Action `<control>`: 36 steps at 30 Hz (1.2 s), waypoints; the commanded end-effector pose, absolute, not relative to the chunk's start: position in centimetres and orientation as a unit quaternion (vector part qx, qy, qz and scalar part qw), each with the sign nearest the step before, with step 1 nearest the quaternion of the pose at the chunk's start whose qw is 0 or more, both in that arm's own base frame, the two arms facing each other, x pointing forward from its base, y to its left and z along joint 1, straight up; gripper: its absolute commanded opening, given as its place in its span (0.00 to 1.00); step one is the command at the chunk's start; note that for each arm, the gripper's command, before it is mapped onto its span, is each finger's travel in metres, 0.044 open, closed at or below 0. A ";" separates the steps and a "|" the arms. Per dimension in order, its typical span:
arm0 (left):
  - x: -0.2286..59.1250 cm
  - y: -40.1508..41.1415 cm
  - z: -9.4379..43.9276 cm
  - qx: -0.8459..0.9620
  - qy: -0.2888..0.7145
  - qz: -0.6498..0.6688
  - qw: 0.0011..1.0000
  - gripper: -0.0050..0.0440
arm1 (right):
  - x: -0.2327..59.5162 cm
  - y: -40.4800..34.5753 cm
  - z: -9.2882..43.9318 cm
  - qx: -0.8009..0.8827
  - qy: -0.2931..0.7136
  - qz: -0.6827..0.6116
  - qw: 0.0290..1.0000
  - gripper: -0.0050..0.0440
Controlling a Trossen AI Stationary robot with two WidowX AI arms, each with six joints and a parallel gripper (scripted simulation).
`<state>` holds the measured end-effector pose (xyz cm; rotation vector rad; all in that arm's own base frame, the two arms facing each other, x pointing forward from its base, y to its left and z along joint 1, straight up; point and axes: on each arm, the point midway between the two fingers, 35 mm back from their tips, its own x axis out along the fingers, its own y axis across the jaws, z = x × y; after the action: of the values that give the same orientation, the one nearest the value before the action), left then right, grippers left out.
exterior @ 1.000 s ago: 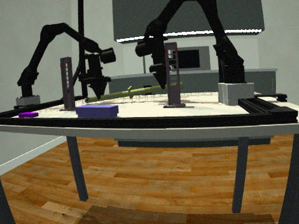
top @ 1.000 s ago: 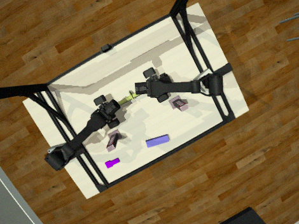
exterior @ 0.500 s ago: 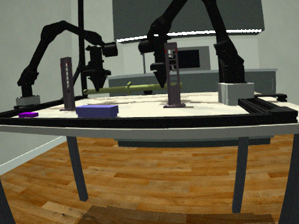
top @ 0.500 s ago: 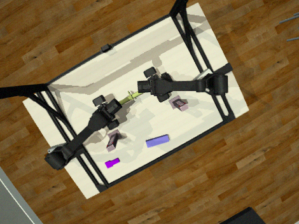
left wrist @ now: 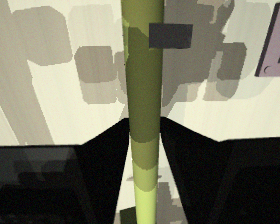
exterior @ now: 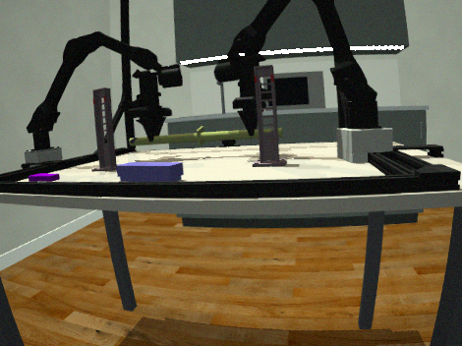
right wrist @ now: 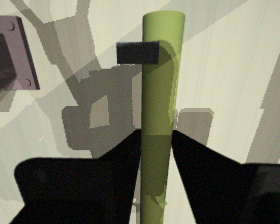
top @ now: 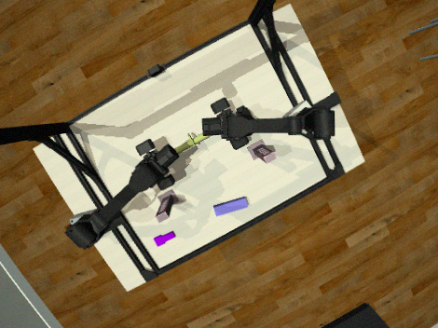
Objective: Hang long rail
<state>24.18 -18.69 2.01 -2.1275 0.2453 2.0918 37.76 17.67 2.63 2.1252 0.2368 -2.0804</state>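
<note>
Table: one pale top [top: 289, 164] [exterior: 319, 170], edged with black rails [top: 242, 225] [exterior: 221, 189]. Directly on it:
- Slotted post [top: 267, 157] [exterior: 268, 150], upright on its base plate, near the left gripper [top: 221, 129] [exterior: 252, 133] [left wrist: 144, 122].
- Second slotted post [top: 162, 217] [exterior: 106, 155], upright likewise, near the right gripper [top: 164, 156] [exterior: 151, 138] [right wrist: 156, 134].
- Blue-violet block [top: 231, 206] [exterior: 150, 172], lying flat, well apart from both grippers.
- Magenta piece [top: 164, 239] [exterior: 43, 177], flat, beyond the second slotted post from the right gripper.
</note>
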 end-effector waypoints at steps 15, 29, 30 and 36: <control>24.1 -18.7 0.4 -0.707 0.080 0.699 0.074 0.10 | 37.8 17.7 1.0 0.708 0.078 -0.697 0.079 0.10; 24.1 -18.8 -0.8 -0.706 0.079 0.700 0.075 0.10 | 37.9 17.7 -0.2 0.706 0.079 -0.699 0.079 0.10; 24.1 -18.8 -0.9 -0.706 0.079 0.700 0.075 0.10 | 37.9 17.7 -0.3 0.706 0.079 -0.699 0.079 0.10; 24.1 -18.8 -1.2 -0.705 0.079 0.701 0.075 0.10 | 37.9 17.7 -0.6 0.706 0.079 -0.700 0.079 0.10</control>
<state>24.12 -18.75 -0.94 -2.1169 0.2397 2.0986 37.86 17.74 -0.21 2.1144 0.2350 -2.0883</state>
